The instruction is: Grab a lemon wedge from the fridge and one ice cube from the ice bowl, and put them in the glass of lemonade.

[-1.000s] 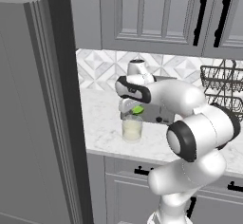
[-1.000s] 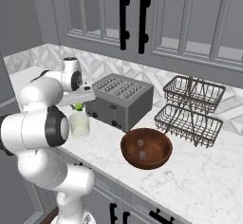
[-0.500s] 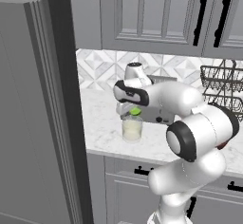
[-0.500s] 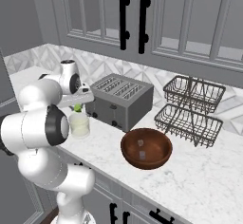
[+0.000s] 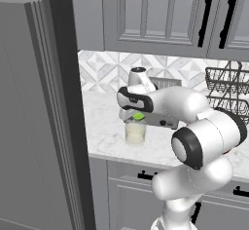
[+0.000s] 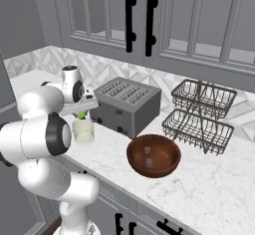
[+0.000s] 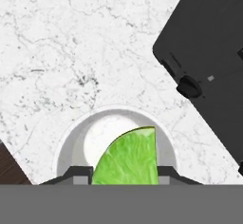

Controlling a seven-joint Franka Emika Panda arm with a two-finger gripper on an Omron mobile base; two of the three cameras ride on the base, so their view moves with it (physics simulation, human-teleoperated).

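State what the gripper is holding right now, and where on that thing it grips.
The gripper holds the lemon wedge by its two flat sides, between the fingertips, directly over the glass of lemonade.

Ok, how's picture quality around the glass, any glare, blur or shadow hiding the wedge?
Hand view: sharp, no glare; the wedge is bright green over the glass, its lower part cut off at the bottom edge. Left base view: flat, even light, glass slightly soft, wedge a small green spot under the gripper. Right base view: the arm doesn't hide the glass.
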